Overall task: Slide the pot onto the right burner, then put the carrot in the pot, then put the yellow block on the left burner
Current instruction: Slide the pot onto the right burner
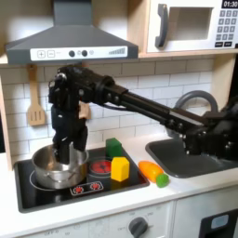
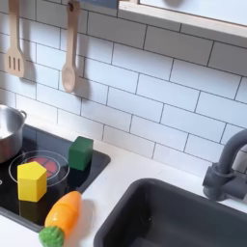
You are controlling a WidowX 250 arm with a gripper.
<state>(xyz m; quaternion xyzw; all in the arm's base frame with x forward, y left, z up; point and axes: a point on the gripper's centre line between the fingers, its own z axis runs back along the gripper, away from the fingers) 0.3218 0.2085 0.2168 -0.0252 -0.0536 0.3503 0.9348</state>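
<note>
On cooktop (image 1: 56, 197), first exterior view: pot (image 1: 58, 167) at 9 o'clock, gripper (image 1: 63, 152) inside, spread unclear; yellow block (image 1: 120, 168) at burner's edge; carrot (image 1: 153, 173) at 3 o'clock.

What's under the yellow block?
The yellow block sits on the black cooktop, partly over a red burner ring in the second exterior view. The part of the ring beneath it is hidden.

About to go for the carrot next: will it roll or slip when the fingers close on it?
The carrot looks like smooth rigid plastic, so it probably won't flex but may be slippery. Its rounded, tapered body lies on its side on the counter by the cooktop edge, so a nudge could roll it. It seems light.
</note>
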